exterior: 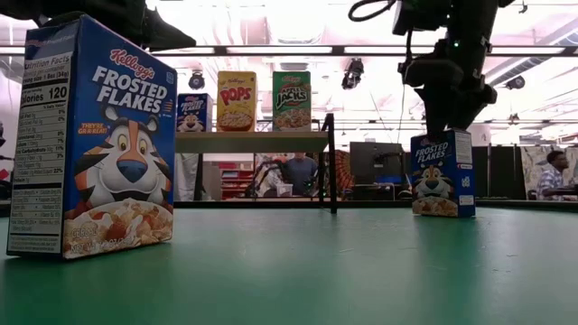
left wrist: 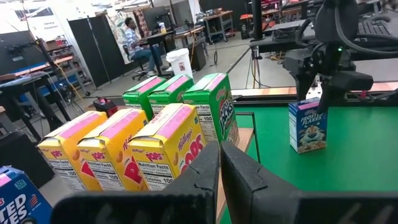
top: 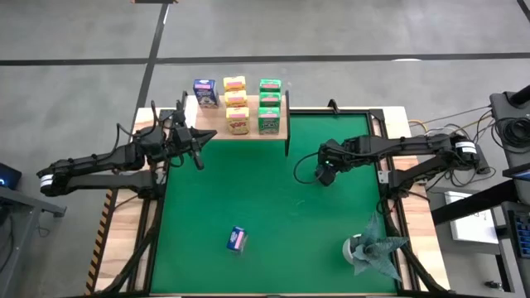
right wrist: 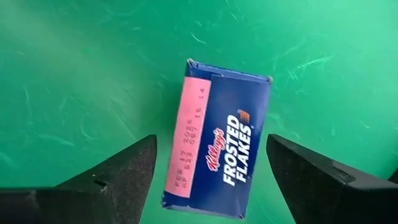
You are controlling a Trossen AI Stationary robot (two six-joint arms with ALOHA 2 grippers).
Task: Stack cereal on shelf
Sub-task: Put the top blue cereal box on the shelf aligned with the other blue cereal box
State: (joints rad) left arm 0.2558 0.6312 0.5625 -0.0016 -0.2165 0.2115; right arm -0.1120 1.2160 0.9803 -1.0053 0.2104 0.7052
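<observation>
Though perhaps untouching, right claw point(right wrist: 208, 177) wide astride cereal box point(right wrist: 217, 140).

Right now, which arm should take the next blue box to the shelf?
Right. The right gripper hangs directly over an upright blue box on the mat, fingers open either side of it. The left gripper is at the shelf, fingers shut, away from that box.

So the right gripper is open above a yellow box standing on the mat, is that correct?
Not quite. The right gripper is open above a box on the mat, but the box is blue, not yellow. The right wrist view shows its Frosted Flakes label between the spread fingers.
</observation>
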